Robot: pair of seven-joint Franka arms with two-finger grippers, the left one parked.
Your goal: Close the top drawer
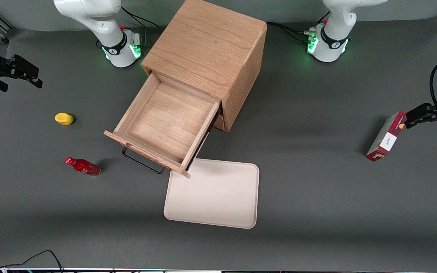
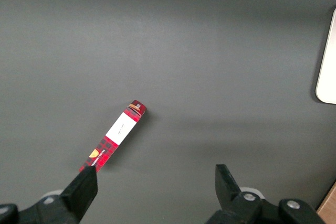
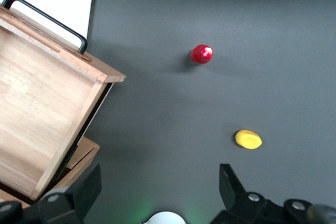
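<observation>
Looking from the front, I saw the shallow light-oak top drawer (image 1: 165,127) pulled fully out of the wooden cabinet (image 1: 207,49), its thin black wire handle (image 1: 142,162) toward the camera, one front corner over the cream rectangular tray (image 1: 214,197). My black two-finger gripper (image 1: 19,74) hung at the working arm's end of the table, well apart from the drawer. Through the right wrist camera, its fingers (image 3: 231,184) stood spread with nothing between them, above the grey table (image 3: 220,14) near a small yellow lemon-shaped object (image 3: 248,139) and an upright red bottle (image 3: 201,54).
</observation>
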